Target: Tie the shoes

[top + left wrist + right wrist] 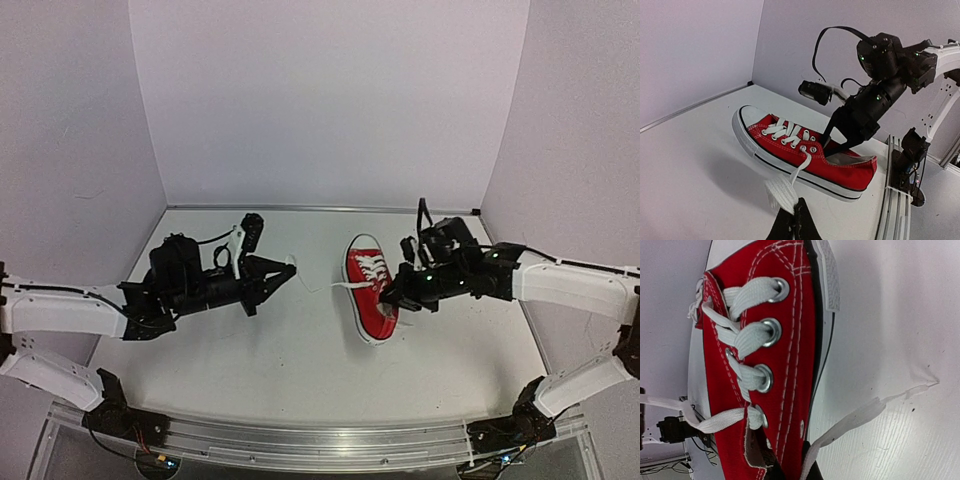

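Note:
One red sneaker with white laces lies on the table, toe to the back; a second shoe is out of view. My left gripper is to its left, shut on the frayed end of the left lace, which runs from the top eyelet of the shoe to my gripper. My right gripper is at the shoe's right side by the heel opening. In the right wrist view this gripper is shut across the side wall of the shoe, pinching the right lace, whose loose end lies on the table.
White walls close in the table at the back and on both sides. A metal rail runs along the near edge. The right arm looms over the shoe's heel in the left wrist view.

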Tool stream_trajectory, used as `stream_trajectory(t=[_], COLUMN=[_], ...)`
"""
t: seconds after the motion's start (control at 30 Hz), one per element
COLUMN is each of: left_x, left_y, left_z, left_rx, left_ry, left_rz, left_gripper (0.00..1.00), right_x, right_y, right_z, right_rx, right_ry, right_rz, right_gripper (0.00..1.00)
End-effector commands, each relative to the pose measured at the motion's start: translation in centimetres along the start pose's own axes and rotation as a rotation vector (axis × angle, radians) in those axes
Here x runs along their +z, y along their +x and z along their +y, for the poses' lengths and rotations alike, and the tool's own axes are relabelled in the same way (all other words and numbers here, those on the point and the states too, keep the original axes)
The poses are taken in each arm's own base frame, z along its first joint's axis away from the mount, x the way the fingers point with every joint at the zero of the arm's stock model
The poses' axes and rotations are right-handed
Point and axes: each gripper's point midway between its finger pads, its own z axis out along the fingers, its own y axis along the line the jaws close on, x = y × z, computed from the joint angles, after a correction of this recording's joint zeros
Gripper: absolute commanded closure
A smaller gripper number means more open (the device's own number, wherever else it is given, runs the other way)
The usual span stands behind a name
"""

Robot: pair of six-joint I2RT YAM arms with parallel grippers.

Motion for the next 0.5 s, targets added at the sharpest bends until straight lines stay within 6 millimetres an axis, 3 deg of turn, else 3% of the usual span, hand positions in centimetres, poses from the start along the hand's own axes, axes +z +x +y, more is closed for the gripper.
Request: stream_trajectory(t=[0.0,0.13,0.27,0.4,0.47], left_x=[-2.9,-4.4,-5.5,-6.2,-6.4], left_y=[4.1,5.3,5.7,5.8,6.1], left_z=[1.7,2.6,3.5,4.5,4.8], left_rx=[-0.108,-0.158,-0.183,-0.194,-0.200], left_ry=[-0.127,-0.198,-0.266,-0.332,-0.356], left_rz=[0.175,0.230,0.248,0.269,0.292], left_gripper=[1.00,1.00,1.00,1.00,1.00], right_x=[3.6,7.7,11.2,13.5,14.2], right_y=[-1.0,1.1,1.7,2.2,2.3], right_z=[2.4,3.3,5.0,6.2,6.3], right_rx=[0.066,0.081,0.083,0.098,0.109], right_ry=[-0.040,-0.010,-0.009,-0.012,-0.010], right_rz=[-0.133,-0.115,-0.118,-0.112,-0.107], right_gripper=[1.00,1.00,1.00,1.00,0.91])
